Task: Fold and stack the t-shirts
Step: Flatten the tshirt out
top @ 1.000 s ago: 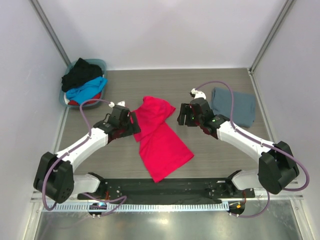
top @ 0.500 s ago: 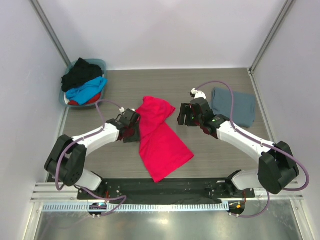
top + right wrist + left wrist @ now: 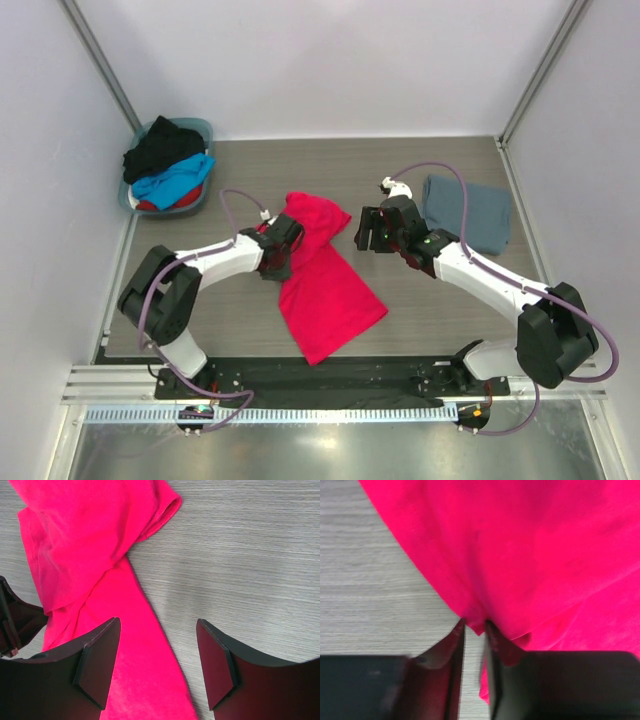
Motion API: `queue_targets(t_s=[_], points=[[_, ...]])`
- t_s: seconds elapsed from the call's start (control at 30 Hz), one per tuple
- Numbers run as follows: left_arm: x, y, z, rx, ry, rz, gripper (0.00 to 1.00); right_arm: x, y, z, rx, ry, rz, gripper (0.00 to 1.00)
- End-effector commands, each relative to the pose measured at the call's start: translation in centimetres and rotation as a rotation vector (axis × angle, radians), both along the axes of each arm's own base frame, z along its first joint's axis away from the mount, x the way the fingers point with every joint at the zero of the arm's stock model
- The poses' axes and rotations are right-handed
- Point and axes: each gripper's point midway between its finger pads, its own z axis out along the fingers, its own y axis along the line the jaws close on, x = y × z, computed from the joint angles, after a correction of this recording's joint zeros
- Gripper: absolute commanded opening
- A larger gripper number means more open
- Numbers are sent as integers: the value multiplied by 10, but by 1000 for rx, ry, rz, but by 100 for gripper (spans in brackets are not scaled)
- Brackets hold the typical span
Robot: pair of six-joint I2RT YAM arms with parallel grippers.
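While the left gripper [image 3: 283, 250] sits against the left edge of the pink shirt [image 3: 325, 285], the right gripper [image 3: 368, 230] hangs just off the shirt's right side without touching it. Seen from above, the shirt lies in the middle of the table [image 3: 420, 160] as a long, partly folded strip. Its long axis runs from the far end toward the near edge, leaning slightly right. The left gripper meets it in the far half, so the left arm is the nearer one. A grey shirt [image 3: 468, 212] lies flat at far right, well apart. A basket [image 3: 206, 128] in the far left corner holds a black shirt [image 3: 160, 145] and a blue shirt [image 3: 175, 180].

From the left wrist, pink cloth fills the upper right of the view, with bare table at left. The two dark fingers [image 3: 451, 647] are drawn in to a narrow slit, and a small tuck of the shirt's edge dips between their tips. The gripper is still closing on that edge, though the contact itself is small.

From the right wrist, the fingers [image 3: 97, 665] stand wide apart and hold nothing. The shirt's far end lies ahead and to their left, a rolled fold curling toward bare table on the right. The left gripper shows as a dark shape at the left margin.

Any fold along the long axis would likely start from the left side, with the right gripper first needing to reach leftward onto the cloth.
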Motion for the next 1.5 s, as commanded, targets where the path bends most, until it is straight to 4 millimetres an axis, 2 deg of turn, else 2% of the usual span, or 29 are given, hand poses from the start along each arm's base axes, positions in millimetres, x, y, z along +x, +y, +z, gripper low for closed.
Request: queue_targets(t_s=[0.0, 0.03, 0.07, 0.1, 0.2, 0.3, 0.37, 0.4, 0.43, 0.5, 0.53, 0.57, 0.63, 0.73, 0.8, 0.87, 1.0, 1.07, 1.23, 1.3, 1.33, 1.37, 1.4, 1.47], points=[[5, 11, -4, 95, 0, 10, 21, 8, 7, 15, 12, -38, 13, 68], [6, 11, -4, 96, 0, 8, 18, 7, 7, 13, 9, -34, 15, 68], [6, 11, -4, 95, -2, 5, 6, 7, 7, 12, 9, -30, 17, 68], [7, 13, -2, 96, -8, 11, 0, 5, 6, 10, 7, -24, 20, 68], [13, 14, 14, 79, -62, 16, 0, -11, 8, -6, 18, 30, 58, 68], [18, 13, 38, 26, -145, 26, 0, -36, 11, -33, 1, 111, 96, 68], [18, 17, 55, -14, -199, 48, 0, -45, 5, -53, -50, 150, 71, 71], [19, 18, 60, -39, -217, 55, 0, -56, 8, -61, -84, 171, 90, 72], [19, 15, 64, -89, -232, 55, 0, -60, 8, -66, -110, 177, 91, 73], [17, 26, 76, -166, -279, 91, 0, -70, 10, -76, -181, 180, 94, 74], [19, 26, 83, -206, -310, 102, 0, -73, 10, -78, -202, 179, 93, 75], [17, 36, 90, -223, -342, 127, 0, -76, 2, -80, -242, 182, 54, 75], [17, 40, 100, -240, -385, 144, 0, -89, 3, -81, -294, 175, 59, 75], [14, 47, 109, -248, -420, 168, 0, -105, -13, -82, -362, 158, 23, 74], [13, 54, 115, -236, -444, 192, 0, -116, -13, -85, -328, 180, 33, 69], [13, 62, 121, -225, -477, 227, 0, -121, -11, -78, -306, 164, 35, 66], [5, 84, 142, -211, -577, 305, 0, -128, -7, -84, -336, 188, 51, 69], [-2, 92, 153, -243, -638, 333, 0, -132, -6, -98, -381, 219, 71, 70], [-11, 105, 168, -270, -718, 376, 0, -133, -2, -112, -440, 249, 90, 60], [-13, 107, 171, -272, -726, 385, 0, -131, 0, -110, -445, 242, 101, 36], [-13, 108, 171, -270, -728, 389, 0, -129, 0, -108, -445, 233, 96, 21], [-13, 109, 175, -275, -737, 391, 0, -124, -1, -103, -454, 210, 83, 11], [-13, 109, 176, -277, -741, 397, 0, -119, 1, -94, -444, 188, 73, 3], [-14, 114, 185, -282, -768, 419, 0, -107, -8, -80, -477, 141, 26, 1]])
